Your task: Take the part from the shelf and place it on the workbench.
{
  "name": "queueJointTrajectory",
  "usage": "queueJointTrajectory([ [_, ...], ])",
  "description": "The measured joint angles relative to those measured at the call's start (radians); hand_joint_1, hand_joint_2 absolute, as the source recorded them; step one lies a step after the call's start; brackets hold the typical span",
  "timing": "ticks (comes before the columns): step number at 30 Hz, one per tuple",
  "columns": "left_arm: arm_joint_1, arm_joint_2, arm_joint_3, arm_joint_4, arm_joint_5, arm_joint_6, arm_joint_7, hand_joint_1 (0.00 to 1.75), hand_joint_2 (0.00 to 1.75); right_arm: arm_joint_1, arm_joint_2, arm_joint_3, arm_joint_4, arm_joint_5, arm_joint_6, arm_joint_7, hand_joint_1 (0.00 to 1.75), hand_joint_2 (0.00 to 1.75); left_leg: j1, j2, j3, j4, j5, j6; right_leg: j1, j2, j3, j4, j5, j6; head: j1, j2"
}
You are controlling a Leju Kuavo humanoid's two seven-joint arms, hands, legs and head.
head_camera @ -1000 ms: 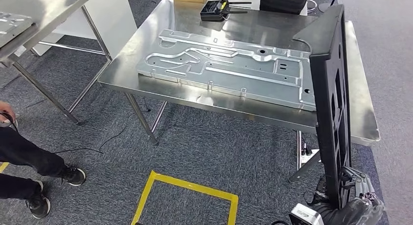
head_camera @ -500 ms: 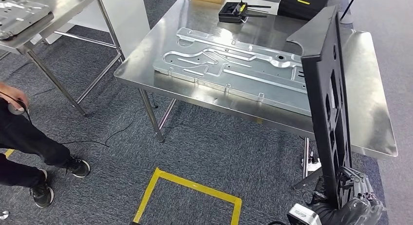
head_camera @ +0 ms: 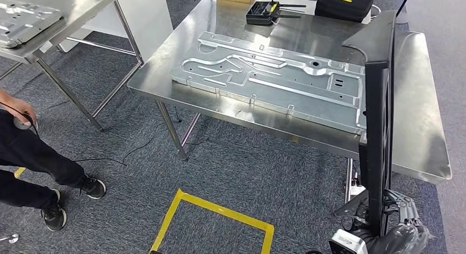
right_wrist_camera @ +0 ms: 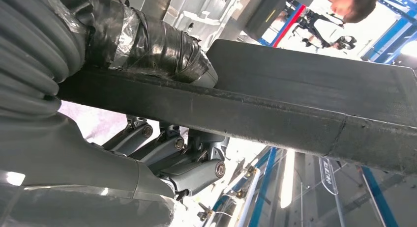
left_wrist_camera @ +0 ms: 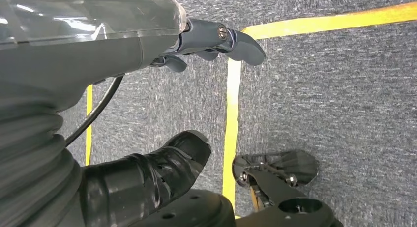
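At nine o'clock in our head view a person (head_camera: 25,155) in dark trousers stands on the carpet, and a yellow tape square (head_camera: 211,224) marks the floor at six. Our left hand (left_wrist_camera: 162,104) hangs low over that carpet, fingers and thumb apart and nothing in it.

Toward twelve o'clock stands the workbench (head_camera: 423,144), its steel top already carrying a pressed metal panel (head_camera: 269,81); a black box with antennas (head_camera: 264,13) and a dark case (head_camera: 345,2) sit at its far edge.

At four o'clock we hold the part (head_camera: 378,116), a long black panel with cut-outs, carried upright in front of the bench's right end. Our right hand (head_camera: 404,221) clamps its lower end, the thumb (right_wrist_camera: 147,42) wrapped over one face and the fingers (right_wrist_camera: 196,170) under the other.

We judge it stiff and top-heavy: gripped so low, it will want to swing. The cut-outs could catch on the bench edge, so a grip nearer its middle would steady it.
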State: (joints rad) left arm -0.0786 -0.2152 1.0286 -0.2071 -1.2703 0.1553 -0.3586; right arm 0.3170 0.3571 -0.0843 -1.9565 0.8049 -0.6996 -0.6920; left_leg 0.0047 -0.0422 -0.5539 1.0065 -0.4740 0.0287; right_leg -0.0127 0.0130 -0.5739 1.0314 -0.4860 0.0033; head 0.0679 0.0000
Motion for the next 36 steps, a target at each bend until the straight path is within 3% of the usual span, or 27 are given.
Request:
queueJointTrajectory([
  [5, 0.000, 0.000, 0.000, 0.000, 0.000, -0.002, 0.000, 0.00, 1.75, 0.000, 0.000, 0.000, 0.004, 0.000, 0.000, 0.002, 1.75, 1.75, 0.000, 0.000, -0.001, 0.001, 0.000, -0.007, -0.002, -0.001, 0.000, -0.002, 0.001, 0.001, 0.000, 0.000],
  [8, 0.000, -0.001, 0.000, 0.000, 0.000, -0.004, -0.001, 0.00, 1.75, -0.001, 0.002, 0.000, 0.004, -0.002, 0.000, 0.004, 1.75, 1.75, 0.002, 0.002, 0.020, -0.034, 0.011, 0.011, -0.003, -0.002, 0.014, -0.019, 0.004, 0.012, 0.000, 0.000],
  [9, 0.000, -0.002, 0.000, 0.000, 0.000, -0.005, -0.001, 0.00, 1.75, -0.002, 0.002, 0.000, 0.004, -0.003, 0.000, 0.004, 1.75, 1.75, 0.006, 0.003, 0.035, -0.057, 0.021, 0.017, -0.001, -0.003, 0.011, -0.004, -0.009, 0.015, 0.001, 0.000],
  [10, 0.000, -0.003, 0.000, 0.000, -0.001, -0.005, -0.001, 0.00, 1.75, -0.002, 0.002, 0.000, 0.004, -0.004, 0.000, 0.004, 1.75, 1.75, 0.010, 0.005, 0.048, -0.074, 0.030, 0.019, -0.001, -0.004, -0.004, 0.035, -0.032, 0.017, 0.001, 0.000],
  [12, 0.000, -0.003, 0.000, 0.000, -0.001, -0.006, -0.001, 0.00, 1.75, -0.002, 0.001, 0.000, 0.005, -0.005, 0.000, 0.004, 1.75, 1.75, 0.013, 0.009, 0.053, -0.082, 0.033, 0.018, -0.006, -0.005, -0.066, 0.161, -0.092, 0.025, 0.001, 0.000],
  [13, 0.001, -0.003, 0.000, 0.000, -0.001, -0.006, -0.001, 0.00, 1.75, -0.002, 0.001, 0.000, 0.005, -0.007, 0.000, 0.004, 1.75, 1.75, 0.015, 0.009, 0.053, -0.079, 0.030, 0.015, -0.010, -0.006, -0.095, 0.215, -0.108, 0.030, 0.001, 0.000],
  [14, 0.001, -0.003, 0.000, 0.000, -0.002, -0.006, -0.001, 0.00, 1.75, -0.001, 0.001, 0.000, 0.005, -0.009, 0.000, 0.004, 1.75, 1.75, 0.017, 0.008, 0.053, -0.074, 0.025, 0.012, -0.016, -0.007, -0.110, 0.236, -0.105, 0.035, 0.001, 0.000],
  [15, 0.002, -0.003, 0.000, 0.000, -0.002, -0.006, -0.001, 0.00, 1.75, -0.001, 0.001, 0.000, 0.005, -0.011, 0.000, 0.004, 1.75, 1.75, 0.020, 0.007, 0.053, -0.067, 0.019, 0.007, -0.021, -0.007, -0.104, 0.217, -0.082, 0.041, 0.001, 0.000],
  [17, 0.002, -0.003, 0.001, 0.000, -0.002, -0.007, -0.001, 0.00, 1.75, -0.002, 0.001, 0.000, 0.005, -0.014, 0.000, 0.005, 1.75, 1.75, 0.028, 0.003, 0.051, -0.043, 0.000, -0.008, -0.031, -0.006, -0.051, 0.099, -0.015, 0.054, 0.001, 0.000],
  [18, 0.001, -0.003, 0.001, 0.000, -0.002, -0.007, -0.001, 0.00, 1.75, -0.002, 0.001, 0.000, 0.006, -0.014, 0.000, 0.005, 1.75, 1.75, 0.029, 0.001, 0.047, -0.027, -0.013, -0.018, -0.032, -0.002, -0.027, 0.047, 0.005, 0.055, 0.001, 0.000],
  [19, 0.001, -0.003, 0.001, 0.000, -0.002, -0.008, -0.001, 0.00, 1.75, -0.002, 0.001, 0.000, 0.006, -0.014, 0.000, 0.004, 1.75, 1.75, 0.029, 0.000, 0.043, -0.016, -0.023, -0.028, -0.032, 0.001, -0.014, 0.019, 0.011, 0.049, 0.001, 0.000],
  [21, 0.001, -0.002, 0.001, 0.000, -0.002, -0.009, 0.000, 0.00, 1.75, -0.003, 0.001, 0.000, 0.007, -0.014, 0.000, 0.005, 1.75, 1.75, 0.027, -0.002, 0.040, -0.006, -0.035, -0.041, -0.026, 0.006, -0.014, 0.018, 0.002, 0.027, 0.000, 0.000],
  [24, 0.001, -0.002, 0.001, 0.000, -0.002, -0.009, 0.000, 0.00, 1.75, -0.004, 0.001, 0.000, 0.007, -0.015, 0.000, 0.005, 1.75, 1.75, 0.031, 0.009, 0.035, 0.015, -0.051, -0.052, -0.026, 0.001, -0.013, 0.019, -0.002, 0.002, -0.001, 0.000],
  [25, 0.000, -0.002, 0.001, 0.000, -0.002, -0.009, 0.000, 0.00, 1.75, -0.004, 0.001, 0.000, 0.007, -0.014, 0.000, 0.005, 1.75, 1.75, 0.031, 0.017, 0.017, 0.055, -0.072, -0.053, -0.026, -0.002, -0.010, 0.018, -0.003, -0.003, -0.002, 0.000],
  [27, -0.002, -0.002, 0.001, 0.000, -0.002, -0.009, 0.000, 0.00, 1.75, -0.004, 0.002, 0.000, 0.007, -0.014, 0.000, 0.005, 1.75, 1.75, 0.029, 0.030, -0.052, 0.185, -0.127, -0.051, -0.022, -0.010, -0.006, 0.017, -0.008, -0.011, -0.002, 0.000],
  [28, -0.001, -0.002, 0.001, 0.000, -0.002, -0.009, 0.000, 0.00, 1.75, -0.004, 0.002, 0.000, 0.007, -0.014, 0.000, 0.005, 1.75, 1.75, 0.028, 0.031, -0.090, 0.247, -0.146, -0.049, -0.018, -0.013, -0.004, 0.018, -0.011, -0.014, -0.002, 0.000],
  [29, 0.000, -0.002, 0.001, 0.000, -0.002, -0.009, 0.000, 0.00, 1.75, -0.004, 0.002, 0.000, 0.008, -0.014, 0.000, 0.005, 1.75, 1.75, 0.027, 0.031, -0.114, 0.282, -0.146, -0.046, -0.014, -0.015, -0.001, 0.018, -0.014, -0.016, -0.002, 0.000],
  [30, 0.001, -0.002, 0.001, 0.000, -0.002, -0.009, 0.000, 0.00, 1.75, -0.004, 0.002, 0.000, 0.008, -0.014, 0.000, 0.004, 1.75, 1.75, 0.025, 0.032, -0.121, 0.278, -0.126, -0.041, -0.011, -0.016, 0.003, 0.018, -0.018, -0.017, -0.002, 0.000],
  [31, 0.002, -0.002, 0.001, 0.000, -0.002, -0.009, -0.001, 0.00, 1.75, -0.004, 0.002, 0.000, 0.008, -0.014, 0.000, 0.004, 1.75, 1.75, 0.022, 0.032, -0.110, 0.237, -0.088, -0.033, -0.008, -0.016, 0.010, 0.018, -0.022, -0.018, -0.002, 0.000],
  [33, 0.002, -0.001, 0.001, 0.000, -0.002, -0.009, -0.001, 0.00, 1.75, -0.005, 0.002, 0.000, 0.008, -0.014, 0.000, 0.003, 1.75, 1.75, 0.009, 0.036, -0.064, 0.112, -0.014, -0.011, -0.004, -0.017, 0.020, 0.016, -0.031, -0.015, -0.002, 0.000],
  [34, 0.001, -0.001, 0.001, 0.000, -0.002, -0.009, -0.001, 0.00, 1.75, -0.005, 0.002, 0.000, 0.009, -0.014, 0.000, 0.002, 1.75, 1.75, 0.003, 0.037, -0.045, 0.065, 0.003, -0.003, -0.003, -0.018, 0.023, 0.016, -0.034, -0.012, -0.002, 0.000],
  [36, -0.001, 0.000, 0.001, 0.000, -0.002, -0.010, -0.001, 0.00, 1.75, -0.005, 0.002, 0.000, 0.010, -0.014, 0.000, 0.002, 1.75, 1.75, -0.004, 0.039, -0.031, 0.035, 0.001, 0.004, -0.002, -0.019, 0.025, 0.012, -0.036, -0.003, -0.001, 0.000],
])
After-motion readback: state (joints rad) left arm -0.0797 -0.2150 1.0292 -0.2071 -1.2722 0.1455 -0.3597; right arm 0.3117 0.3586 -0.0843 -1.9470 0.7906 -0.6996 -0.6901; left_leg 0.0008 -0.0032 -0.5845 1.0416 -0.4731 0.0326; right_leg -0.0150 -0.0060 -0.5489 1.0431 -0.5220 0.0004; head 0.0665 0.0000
